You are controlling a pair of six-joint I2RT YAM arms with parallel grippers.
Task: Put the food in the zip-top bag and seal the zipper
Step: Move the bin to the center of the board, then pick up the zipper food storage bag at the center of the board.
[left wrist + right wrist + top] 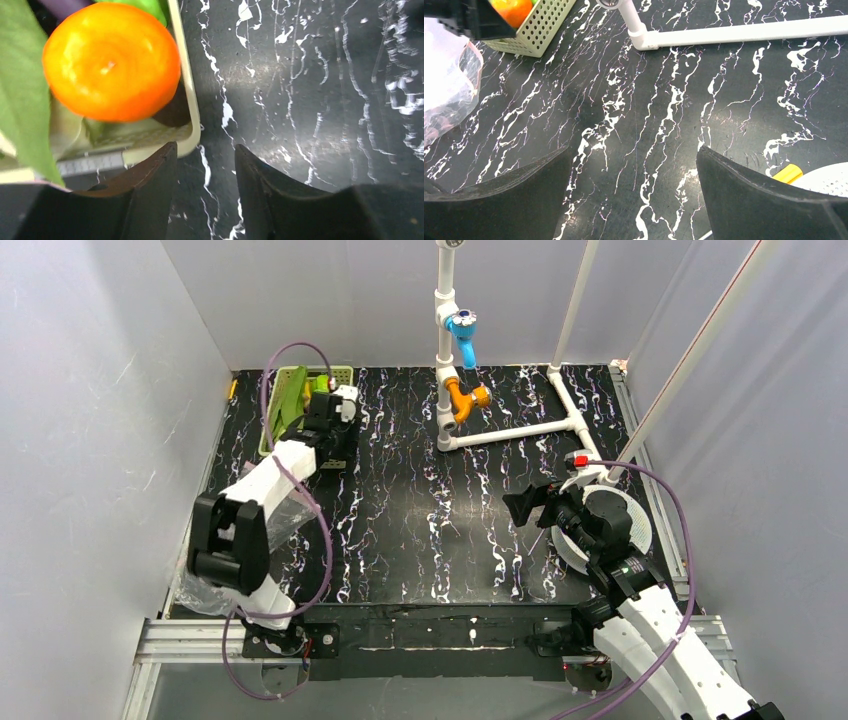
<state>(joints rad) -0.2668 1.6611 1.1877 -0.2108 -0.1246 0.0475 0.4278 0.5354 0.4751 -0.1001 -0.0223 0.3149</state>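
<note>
The food lies in a light-green slotted basket at the far left. In the left wrist view an orange fruit fills the basket corner, with a green leaf beside it. My left gripper hangs at the basket's near right corner, open and empty, one finger over the rim. The clear zip-top bag lies crumpled at the near left under my left arm. Its pinkish zipper shows on the bag in the right wrist view. My right gripper is wide open and empty above bare table.
A white PVC pipe frame with blue and orange fittings stands at the back centre. A white round plate lies under my right arm, with a small yellow piece at its edge. Grey walls enclose the table.
</note>
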